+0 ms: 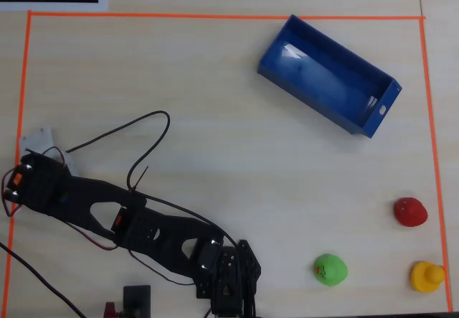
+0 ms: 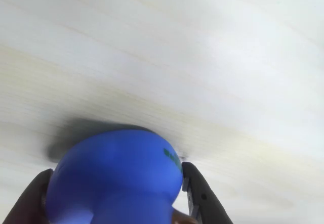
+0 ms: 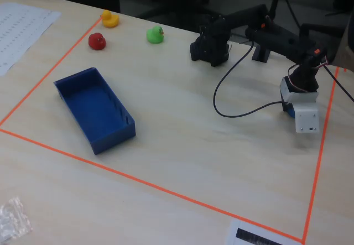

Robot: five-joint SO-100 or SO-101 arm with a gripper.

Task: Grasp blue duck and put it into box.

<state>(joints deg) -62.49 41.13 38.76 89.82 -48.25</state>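
Between my gripper [image 2: 115, 198] fingers in the wrist view sits the blue duck [image 2: 114, 176], jaws closed snug against both sides for carrying. Overhead, the box [image 1: 373, 120] waits empty toward two o'clock, well apart from the arm.

Pale wood table [image 1: 215, 81], orange tape border [image 1: 215, 16]
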